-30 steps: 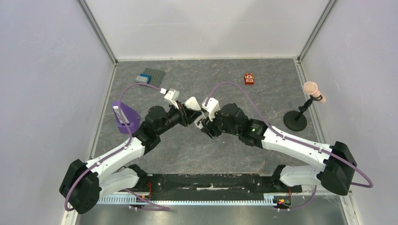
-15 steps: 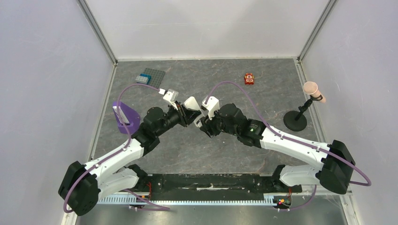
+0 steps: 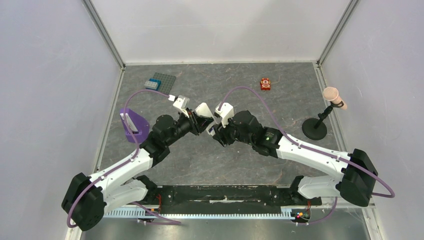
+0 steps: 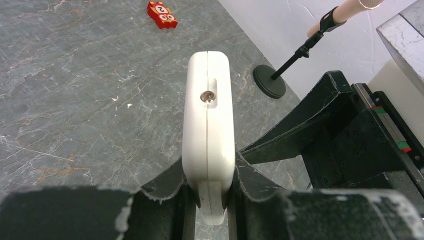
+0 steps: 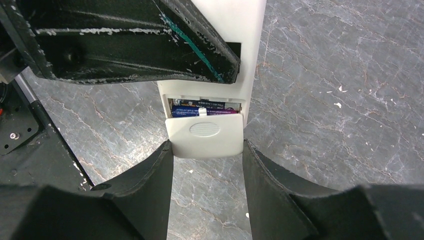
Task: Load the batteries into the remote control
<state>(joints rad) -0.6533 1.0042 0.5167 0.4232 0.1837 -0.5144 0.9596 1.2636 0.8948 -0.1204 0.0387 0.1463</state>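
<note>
Right wrist view: batteries [image 5: 205, 108] sit in the remote control [image 5: 246, 25], clamped by left fingers [image 4: 162, 187]; right fingers [image 5: 150, 185] grip the battery cover [image 5: 205, 136], not yet slid shut.

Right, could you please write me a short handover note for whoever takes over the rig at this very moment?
The left gripper is shut on the remote, holding it edge-on.
The right gripper is shut on the battery cover at the remote's end.
The batteries sit inside the remote, showing through a gap beside the cover.
Done: batteries loaded.
Left: probably slide the cover fully closed, then release.
</note>
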